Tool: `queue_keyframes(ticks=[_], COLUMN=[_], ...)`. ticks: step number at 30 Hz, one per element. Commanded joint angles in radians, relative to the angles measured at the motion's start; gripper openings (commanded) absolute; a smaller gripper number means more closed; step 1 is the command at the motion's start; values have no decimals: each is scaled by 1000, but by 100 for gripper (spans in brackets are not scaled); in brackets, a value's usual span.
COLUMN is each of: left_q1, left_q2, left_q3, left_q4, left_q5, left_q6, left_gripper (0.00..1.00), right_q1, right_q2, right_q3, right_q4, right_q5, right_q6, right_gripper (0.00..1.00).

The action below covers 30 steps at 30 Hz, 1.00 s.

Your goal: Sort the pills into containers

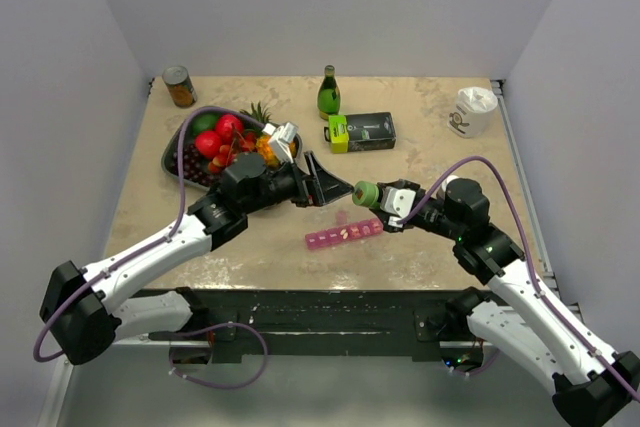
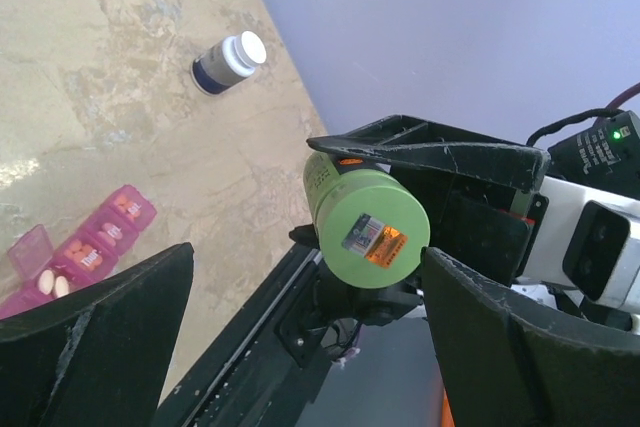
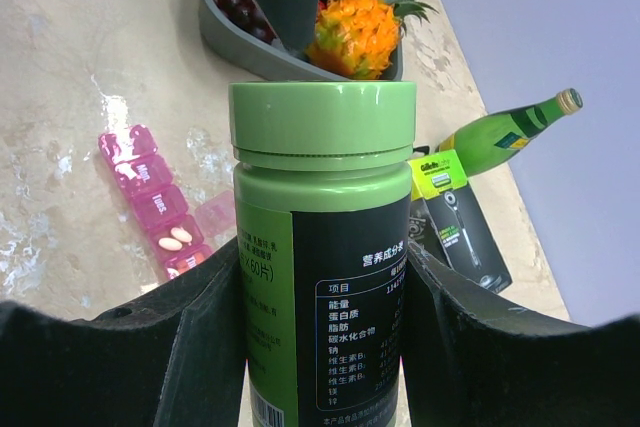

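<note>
Tan, mottled tabletop (image 1: 260, 247) is stretching between pale walls, with both arms reaching in from the near edge. Nearest to them, the pink pill organiser (image 1: 343, 234) is lying flat at mid-table, just in front of the two grippers; one of its lids is standing open, and pale pills are showing in a compartment.

Just beyond it, the right gripper (image 1: 388, 202) is clamping a green pill bottle (image 1: 367, 194) by the body, fingers pressing on both sides, cap pointing toward the left arm. The bottle is filling the right wrist view and hiding much of the table behind it. Facing the cap, the left gripper (image 1: 328, 185) is hanging with its fingers spread wide, holding nothing.

In the left wrist view, a dark bottle with a white cap (image 2: 228, 62) is standing upright farther off.

Behind the left gripper, a fruit tray (image 1: 172, 159) is sitting partly covered by that arm. Farther back, a razor box (image 1: 362, 131), a green glass bottle (image 1: 329, 93), a can (image 1: 179, 86) and a white cup (image 1: 472, 110) are standing near the far wall.
</note>
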Motion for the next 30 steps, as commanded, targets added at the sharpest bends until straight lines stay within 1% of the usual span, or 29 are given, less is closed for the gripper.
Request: queue_keyframes(ticks=[1,5,14,17,21,23,24,26,29,30], left_q1=[3,0,-32,-52,-72,-75,-78,-79,-82,-81], left_q2=[51,74,100,128,162,166,171,176,186,192], left_q3=[39,39,64,82,123,142,146,159,171,174], left_q4=[118,178,207,195,107,75,69,52,32,27], left_q5=[62,109,137,136,100,87,85,86,97,102], left_q6=[-48,-65,-58,-50,-13,5,10,23,42,48], left_gripper=[98,96,93,86,78,72,65,58,39,25], right_q1=[-4,-3,-4,-3,-4,-3,-4,-3,-3,-4], right_q2=[-14,-11,-6,-5,-6,-8,-8,-8,-8,-8], right_q3=[2,0,-8,-8,-8,-8,-8,-9,-12,-11], right_q4=[45,48,53,53,46,48,46,48,49,51], right_q5=[1,-1,-2,-1,2,4,2,2,1,1], right_q6=[-20,-20,-14,-14,-11,-6,-6,-2,6,9], right_gripper=[0,0,0,0,0,0,0,0,0,0])
